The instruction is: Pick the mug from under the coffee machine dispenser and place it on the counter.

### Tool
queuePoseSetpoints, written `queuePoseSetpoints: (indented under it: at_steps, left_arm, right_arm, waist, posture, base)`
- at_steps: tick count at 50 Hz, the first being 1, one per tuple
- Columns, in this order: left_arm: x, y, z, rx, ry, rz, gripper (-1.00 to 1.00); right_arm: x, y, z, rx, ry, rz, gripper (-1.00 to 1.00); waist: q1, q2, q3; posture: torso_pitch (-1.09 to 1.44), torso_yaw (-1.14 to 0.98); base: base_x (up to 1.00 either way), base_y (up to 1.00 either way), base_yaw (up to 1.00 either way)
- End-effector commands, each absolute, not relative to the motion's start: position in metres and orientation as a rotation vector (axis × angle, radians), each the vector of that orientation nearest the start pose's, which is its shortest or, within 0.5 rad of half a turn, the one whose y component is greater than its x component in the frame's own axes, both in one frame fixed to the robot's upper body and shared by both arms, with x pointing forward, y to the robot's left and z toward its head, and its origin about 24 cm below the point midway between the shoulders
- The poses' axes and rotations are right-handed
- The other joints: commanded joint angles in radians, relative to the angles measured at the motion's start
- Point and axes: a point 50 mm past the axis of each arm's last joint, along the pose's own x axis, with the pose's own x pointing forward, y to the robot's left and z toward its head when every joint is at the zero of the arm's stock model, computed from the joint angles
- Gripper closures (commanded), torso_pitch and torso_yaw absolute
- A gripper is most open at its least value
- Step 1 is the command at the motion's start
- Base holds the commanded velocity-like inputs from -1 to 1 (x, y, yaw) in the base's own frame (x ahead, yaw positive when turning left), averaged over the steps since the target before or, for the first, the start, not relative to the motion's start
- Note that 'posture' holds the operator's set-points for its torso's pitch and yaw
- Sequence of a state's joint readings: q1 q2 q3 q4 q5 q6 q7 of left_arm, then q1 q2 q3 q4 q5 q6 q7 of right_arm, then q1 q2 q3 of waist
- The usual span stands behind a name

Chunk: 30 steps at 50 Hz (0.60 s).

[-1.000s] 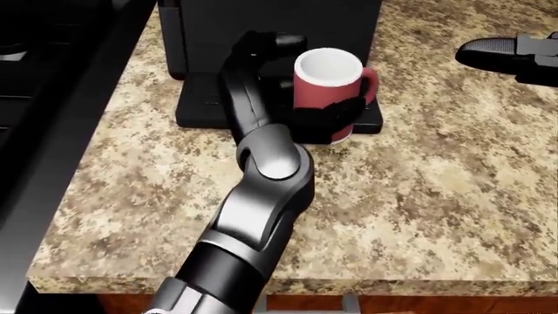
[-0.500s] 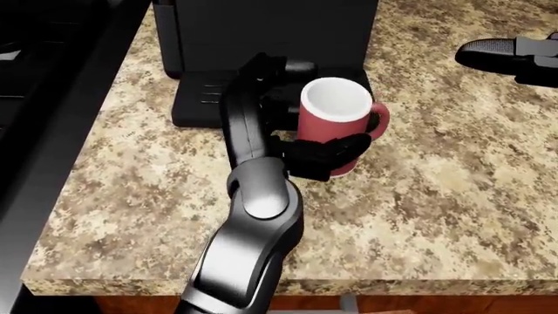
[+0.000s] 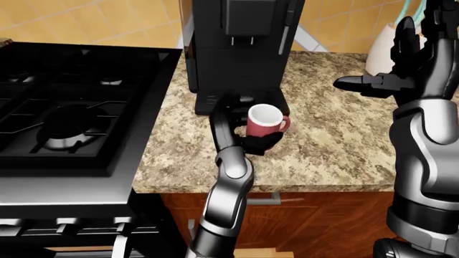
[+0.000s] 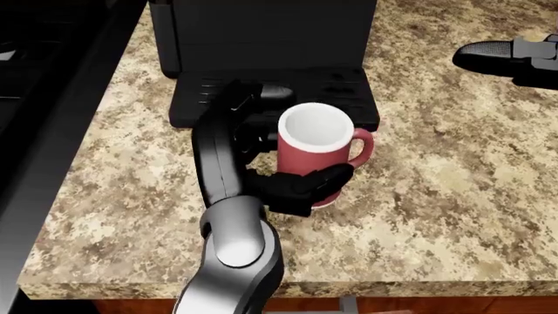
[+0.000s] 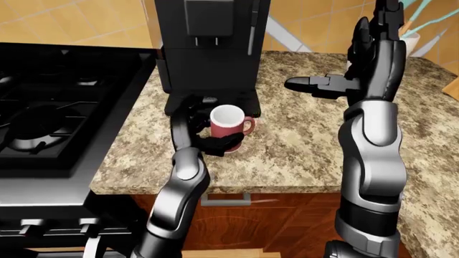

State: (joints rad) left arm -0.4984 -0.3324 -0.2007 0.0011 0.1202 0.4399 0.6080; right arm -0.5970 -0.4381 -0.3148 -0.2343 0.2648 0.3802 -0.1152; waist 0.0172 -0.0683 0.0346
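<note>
left robot hand (image 4: 292, 167): fingers wrapped round red mug (image 4: 316, 150) | mug: upright, beside coffee machine (image 3: 240, 51) drip tray, around tabletop (image 4: 436, 209) middle | right robot hand (image 5: 323, 86): fingers spread, holding nothing

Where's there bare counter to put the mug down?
Bare granite counter lies to the head view's right of the mug, below the raised right hand. A narrower strip runs between the stove and the left hand. It is crowded by the coffee machine and its drip tray.
</note>
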Motion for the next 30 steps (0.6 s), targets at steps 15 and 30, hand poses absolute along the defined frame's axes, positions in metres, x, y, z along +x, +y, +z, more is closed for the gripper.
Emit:
queuePoseSetpoints:
  at_steps: [15,30]
  left_arm:
    - [0.298,0.014,0.146,-0.146,-0.064,0.14,1.0]
    - [0.291,0.009,0.136,-0.132,-0.027,0.103,1.0]
  right_arm:
    - [0.289,-0.244,0.284,-0.071,-0.623,-0.238,-1.0]
    - [0.289,-0.243,0.284,-0.072,-0.621,-0.236,-1.0]
  waist:
    - [0.006,-0.008,-0.028]
    - [0.005,-0.005,-0.037]
  posture:
    - [0.0,0.0]
    - [0.0,0.0]
  base:
    - [0.0,0.0,0.0]
    - [0.0,0.0,0.0]
